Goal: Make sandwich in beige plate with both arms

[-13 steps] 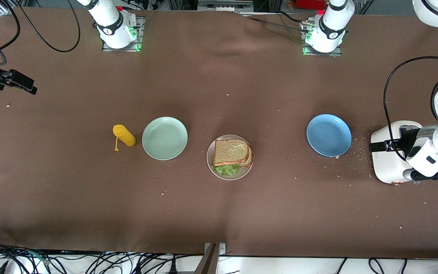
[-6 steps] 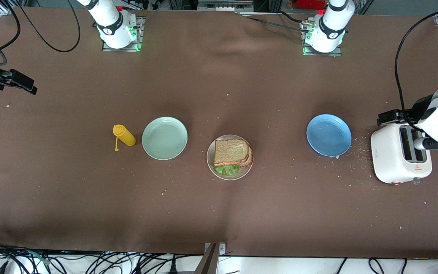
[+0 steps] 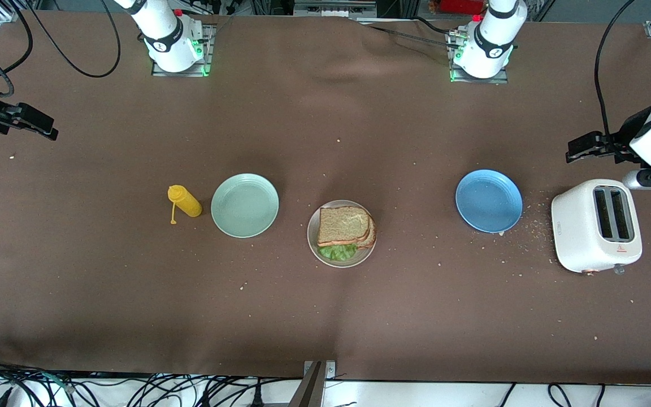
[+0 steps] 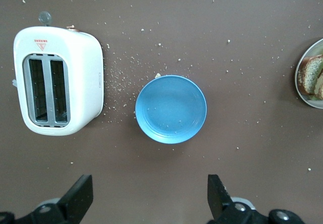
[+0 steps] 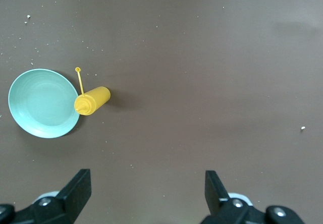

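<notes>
Sandwich (image 3: pixel 345 229) sitting assembled on the beige plate (image 3: pixel 312 244), mid-desk, between the green plate (image 3: pixel 244 204) and the blue plate (image 3: pixel 489 200). Top slice squared up over the lower one, lower slice peeking out toward the left arm's end, lettuce (image 3: pixel 338 252) spilling from the edge nearer the front camera. Looks finished, judging by the stack: bread, leaf, bread, all inside the rim.

Left gripper (image 3: pixel 580 148) up in the air at the left arm's end of the desk, over bare cloth just past the toaster (image 3: pixel 595 228), jaws spread wide and holding nothing. Wrist view confirms it: two dark fingers (image 4: pixel 76 200) far apart, toaster and blue plate below, a sliver of sandwich at the frame's edge. Probably parked high to keep clear of the plates.

Right gripper (image 3: pixel 34 125) hanging at the right arm's end, over the desk's edge, jaws likewise wide open and empty. Its wrist camera looking down on the green plate and the yellow bottle (image 3: pixel 185 202) lying on its side just beside that plate, cap dangling on its strap.

Both side plates bare, crumbs scattered between blue plate and toaster. Nothing left to carry, by the look of it.
</notes>
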Motion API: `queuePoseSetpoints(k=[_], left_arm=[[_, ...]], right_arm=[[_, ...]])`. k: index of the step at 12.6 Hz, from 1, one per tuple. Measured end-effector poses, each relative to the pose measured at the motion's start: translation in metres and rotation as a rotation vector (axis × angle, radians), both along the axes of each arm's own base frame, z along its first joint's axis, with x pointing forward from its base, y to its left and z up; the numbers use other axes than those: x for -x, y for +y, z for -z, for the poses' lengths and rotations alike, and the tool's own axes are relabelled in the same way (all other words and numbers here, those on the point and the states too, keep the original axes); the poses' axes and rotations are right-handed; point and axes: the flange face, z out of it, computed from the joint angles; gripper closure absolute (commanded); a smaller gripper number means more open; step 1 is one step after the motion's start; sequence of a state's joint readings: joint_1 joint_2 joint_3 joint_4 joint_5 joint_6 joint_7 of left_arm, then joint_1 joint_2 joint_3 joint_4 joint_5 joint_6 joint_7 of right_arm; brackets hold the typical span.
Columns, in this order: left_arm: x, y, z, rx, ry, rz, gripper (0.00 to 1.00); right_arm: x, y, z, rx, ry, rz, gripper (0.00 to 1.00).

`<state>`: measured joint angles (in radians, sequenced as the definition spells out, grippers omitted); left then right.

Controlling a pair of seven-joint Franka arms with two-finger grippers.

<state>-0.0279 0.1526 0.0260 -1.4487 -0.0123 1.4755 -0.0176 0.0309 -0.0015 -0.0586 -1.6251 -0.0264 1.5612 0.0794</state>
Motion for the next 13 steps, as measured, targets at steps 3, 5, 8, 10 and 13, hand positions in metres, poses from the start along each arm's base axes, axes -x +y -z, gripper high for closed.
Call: queuePoseSetpoints(k=[3,5,8,10,13], left_arm=[[0.012,0.008,0.001,0.001,-0.020,-0.013,0.00],[0.016,0.008,0.007,0.002,-0.018,-0.012,0.00],[0.020,0.006,0.004,0.002,-0.019,-0.009,0.00],[0.020,0.008,0.003,0.002,-0.020,-0.013,0.00],[0.021,0.013,0.004,0.002,-0.017,-0.021,0.00]], right_arm=[[0.000,0.002,0.000,0.000,0.000,-0.003,0.00],[0.000,0.002,0.000,0.000,0.000,-0.003,0.00],[0.000,0.002,0.000,0.000,0.000,-0.003,0.00],[0.000,0.002,0.000,0.000,0.000,-0.003,0.00],[0.000,0.002,0.000,0.000,0.000,-0.003,0.00]])
